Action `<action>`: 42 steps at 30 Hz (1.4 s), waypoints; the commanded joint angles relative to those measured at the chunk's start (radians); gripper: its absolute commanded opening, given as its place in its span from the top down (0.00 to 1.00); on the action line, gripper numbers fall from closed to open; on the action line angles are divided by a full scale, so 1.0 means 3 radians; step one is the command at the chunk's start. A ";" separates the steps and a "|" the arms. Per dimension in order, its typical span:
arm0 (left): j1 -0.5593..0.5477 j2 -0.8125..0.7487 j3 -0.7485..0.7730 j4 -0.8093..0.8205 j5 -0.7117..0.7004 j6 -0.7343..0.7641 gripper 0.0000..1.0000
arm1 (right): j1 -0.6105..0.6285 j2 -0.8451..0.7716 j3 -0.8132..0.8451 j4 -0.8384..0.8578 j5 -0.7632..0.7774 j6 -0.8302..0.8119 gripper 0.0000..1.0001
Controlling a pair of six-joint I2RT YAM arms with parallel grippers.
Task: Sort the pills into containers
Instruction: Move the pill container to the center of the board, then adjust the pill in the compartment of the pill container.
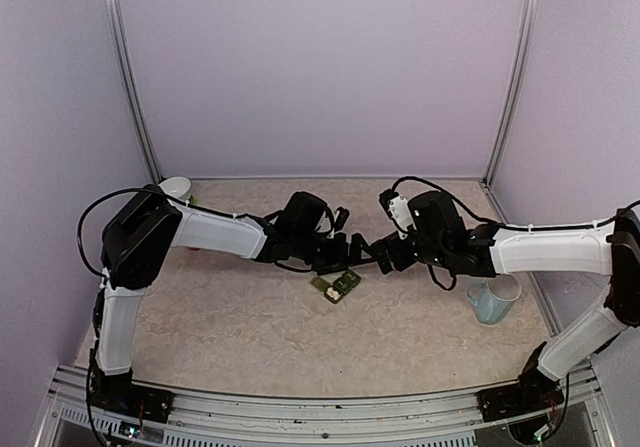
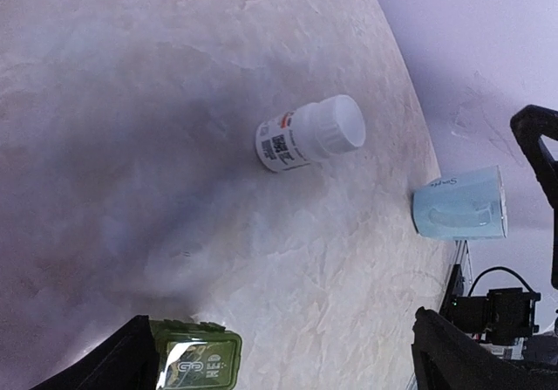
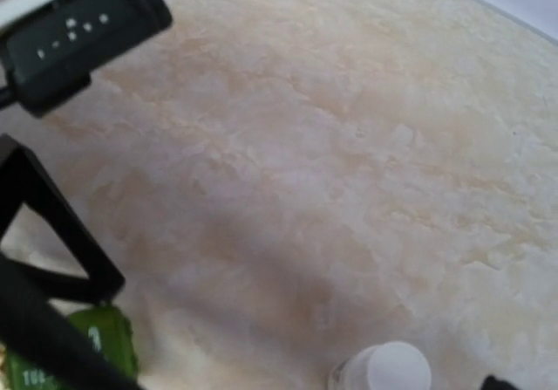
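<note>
Strip of three dark green lidded containers [image 1: 336,286] lies at 7 o'clock of the left hand [image 1: 350,255] from above, long axis roughly 8-to-2. The right hand [image 1: 384,259] is farther off. Both hands are spread wide and empty.

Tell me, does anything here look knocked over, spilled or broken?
Nothing stands out. The bottle stands capped, the mug is upright, and the containers lie flat, merely angled to the edge of the table. Nothing looks spilled.
</note>
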 commanded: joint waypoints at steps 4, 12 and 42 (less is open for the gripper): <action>-0.0017 0.0109 0.0258 0.0235 0.0501 0.0130 0.01 | -0.0056 -0.0113 -0.0065 0.0017 0.0020 0.0083 0.00; 0.0157 -0.0327 0.0073 0.0171 0.0276 0.0372 0.01 | -0.0074 -0.0103 -0.0103 0.0017 -0.0025 0.0082 0.01; 0.0556 -0.1563 -0.1957 0.0900 -0.0291 -0.0010 0.01 | 0.0286 0.1175 0.0762 -0.0054 -0.0378 -0.0308 0.00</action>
